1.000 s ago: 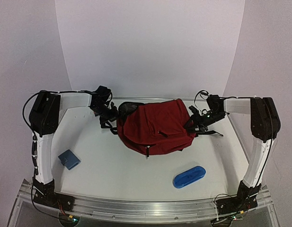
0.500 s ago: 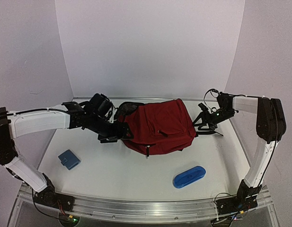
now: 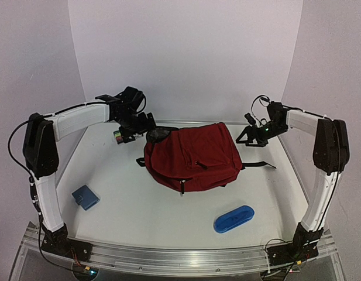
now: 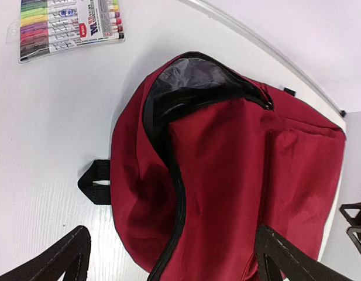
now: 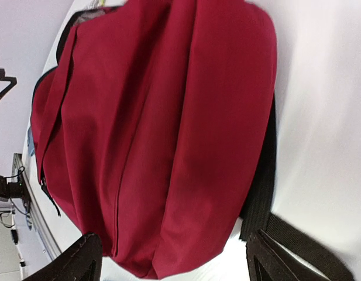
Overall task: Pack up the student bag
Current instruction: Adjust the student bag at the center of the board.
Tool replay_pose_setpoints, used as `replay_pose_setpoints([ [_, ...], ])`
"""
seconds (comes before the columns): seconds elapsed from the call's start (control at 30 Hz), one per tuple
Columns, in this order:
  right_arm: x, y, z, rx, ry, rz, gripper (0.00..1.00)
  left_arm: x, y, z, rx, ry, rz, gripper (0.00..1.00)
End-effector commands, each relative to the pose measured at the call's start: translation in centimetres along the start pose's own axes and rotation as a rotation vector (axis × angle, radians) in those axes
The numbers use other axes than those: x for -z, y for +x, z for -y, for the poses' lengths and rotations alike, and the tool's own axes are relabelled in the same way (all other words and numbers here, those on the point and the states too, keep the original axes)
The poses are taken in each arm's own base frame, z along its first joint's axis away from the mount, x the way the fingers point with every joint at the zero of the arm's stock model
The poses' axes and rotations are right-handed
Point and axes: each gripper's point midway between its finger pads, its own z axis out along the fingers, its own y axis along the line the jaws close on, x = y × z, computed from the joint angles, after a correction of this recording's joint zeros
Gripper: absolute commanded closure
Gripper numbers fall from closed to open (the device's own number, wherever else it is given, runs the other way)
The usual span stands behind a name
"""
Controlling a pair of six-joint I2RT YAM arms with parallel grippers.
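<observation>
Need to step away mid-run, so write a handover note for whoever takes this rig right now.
Left end effector: open, empty, raised by the open end of the dark red fabric backpack.
Right end effector: open, empty, raised off its opposite side.
Backpack lies on the white table, main zip open, grey lining showing.
Unpacked around it: blue oblong case at front, small flat blue square front left, clear pack of coloured markers beside the opening.
Done: bag opened. Left: load those three, probably zip up.

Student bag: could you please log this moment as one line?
student bag: top open | left gripper: open, empty | right gripper: open, empty | marker pack: outside bag
</observation>
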Motion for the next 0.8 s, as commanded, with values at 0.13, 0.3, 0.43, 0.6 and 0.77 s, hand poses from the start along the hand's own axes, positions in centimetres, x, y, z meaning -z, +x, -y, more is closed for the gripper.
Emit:
replay_pose_setpoints([
  [0.13,0.8,-5.1,-5.6,0.167,-0.059,0.097,0.19,-4.8,-1.4,-3.2,0.093,-0.265,-0.083,0.11],
  [0.3,-0.2,-5.7,-12.3,0.316,-0.157,0.098,0.2,-5.8,-0.3,-5.3,0.157,-0.328,-0.113,0.23],
  [0.43,-3.4,-4.8,-17.2,0.403,-0.228,0.061,0.22,-7.1,1.3,-5.7,0.174,-0.303,-0.16,0.24],
  [0.6,-8.2,-4.5,-20.9,0.426,-0.286,0.031,0.29,-8.1,2.9,-6.3,0.17,-0.307,-0.22,0.31],
  [0.77,-12.8,-3.3,-23.6,0.422,-0.31,-0.007,0.42,-7.5,3.0,-5.4,0.144,-0.263,-0.213,0.32],
])
